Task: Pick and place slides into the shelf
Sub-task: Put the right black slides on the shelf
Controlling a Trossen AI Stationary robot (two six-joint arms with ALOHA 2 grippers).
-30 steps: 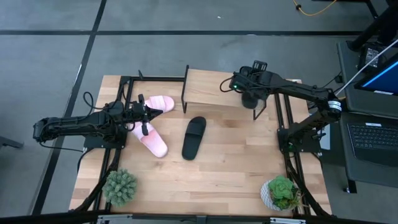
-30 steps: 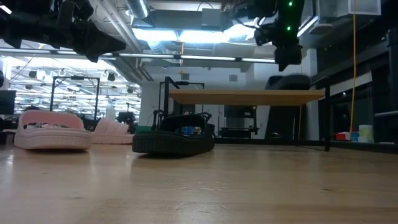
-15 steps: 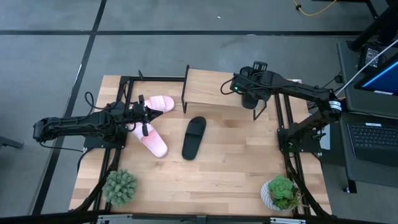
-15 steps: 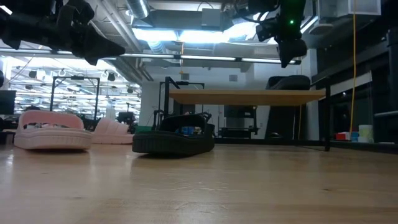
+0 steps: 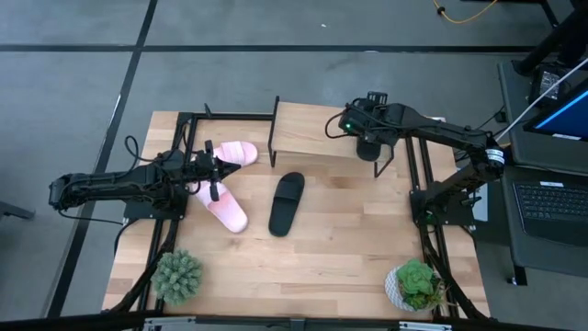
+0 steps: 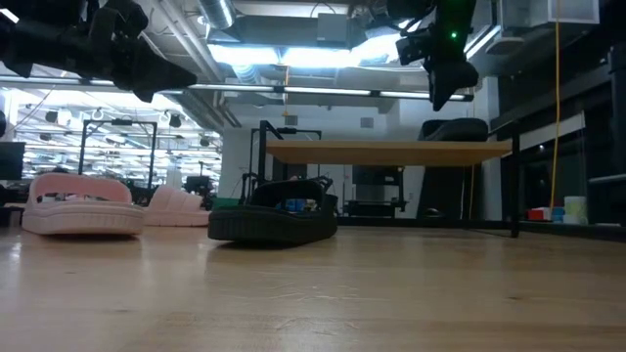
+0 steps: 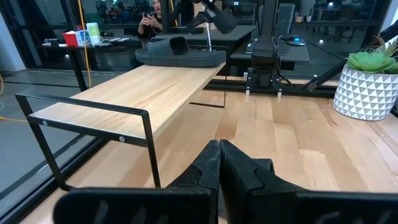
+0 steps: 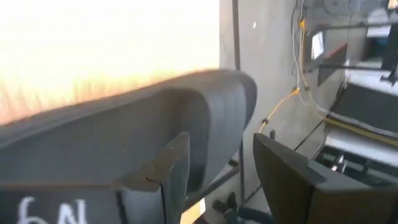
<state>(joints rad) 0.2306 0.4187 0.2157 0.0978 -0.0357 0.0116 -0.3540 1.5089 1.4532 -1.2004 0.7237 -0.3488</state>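
Slide [image 7: 180, 50] on shelf [image 5: 317, 131] far right could be knocked off if right gripper's [image 5: 367, 138] part-open fingers are withdrawn carelessly; left gripper [image 5: 213, 170] shut, empty.

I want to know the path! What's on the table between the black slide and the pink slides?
Nothing: bare wooden tabletop separates the black slide from the pink slides, seen from above.

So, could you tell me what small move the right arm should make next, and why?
Probably lift the right gripper straight up off the shelf. Its fingers stand open around one black slide that rests on the shelf top, so it looks released. The other black slide lies on the table, unplaced.
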